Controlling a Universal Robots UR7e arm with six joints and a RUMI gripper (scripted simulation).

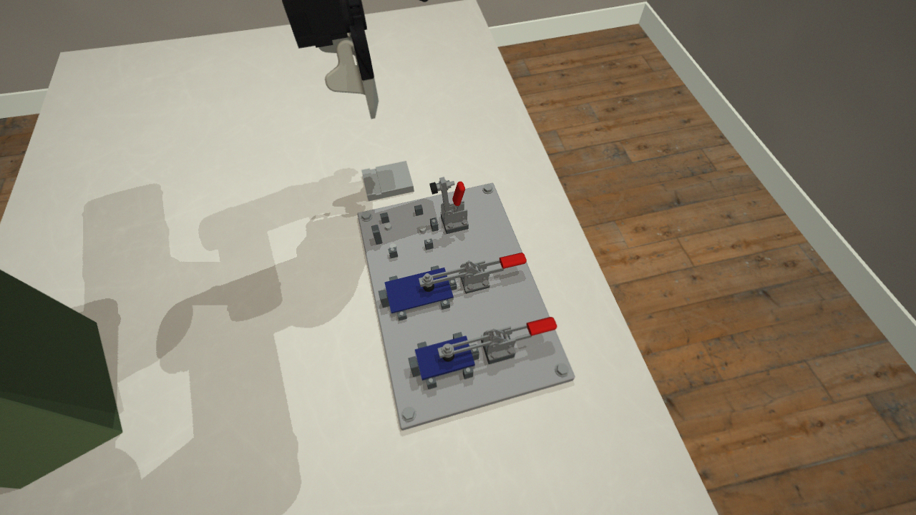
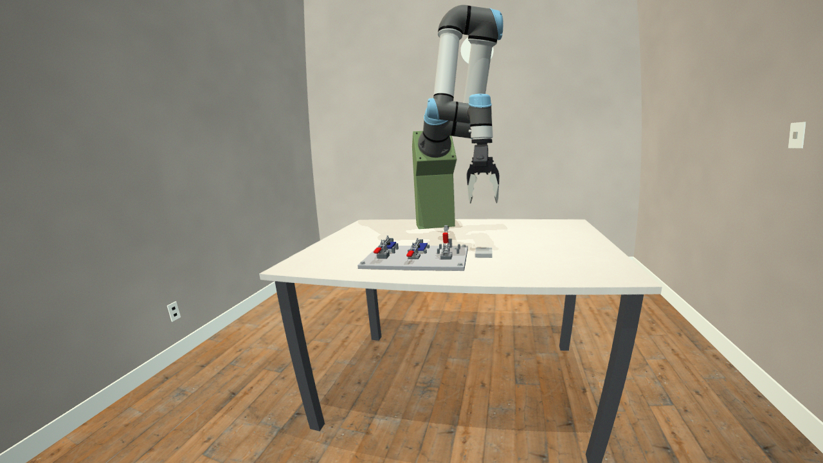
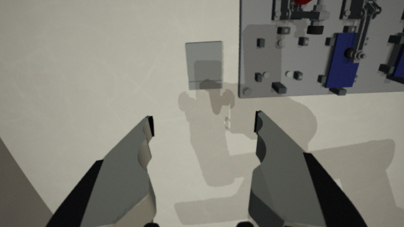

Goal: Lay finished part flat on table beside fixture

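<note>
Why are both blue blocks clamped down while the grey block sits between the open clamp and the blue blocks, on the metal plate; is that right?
Not quite: the grey block lies on the table beside the metal plate, as the top view shows. Both blue blocks are indeed clamped down, and one clamp is open.

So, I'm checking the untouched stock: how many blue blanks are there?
2: one blue blank under the middle clamp, the other under the clamp farthest from the slotted part.
</note>
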